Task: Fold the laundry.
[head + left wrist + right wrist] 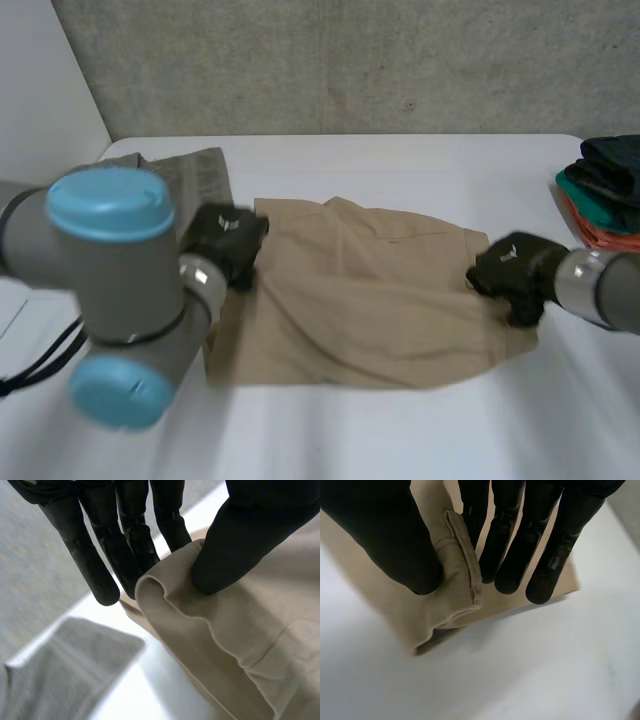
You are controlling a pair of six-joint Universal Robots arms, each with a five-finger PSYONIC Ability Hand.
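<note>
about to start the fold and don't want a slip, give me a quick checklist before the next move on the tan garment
1. The left hand pinches the tan garment at its edge, between thumb and fingers: ok.
2. The right hand pinches a fold at the opposite edge: ok.
3. Every layer caught in each pinch: cannot tell.
4. Garment lying flat: not ok, creases cross its middle.
5. The grey cloth apart from the garment: ok, bare table between them.
6. The pile of clothes out of the way: ok, it sits apart, beyond the right hand.
</note>
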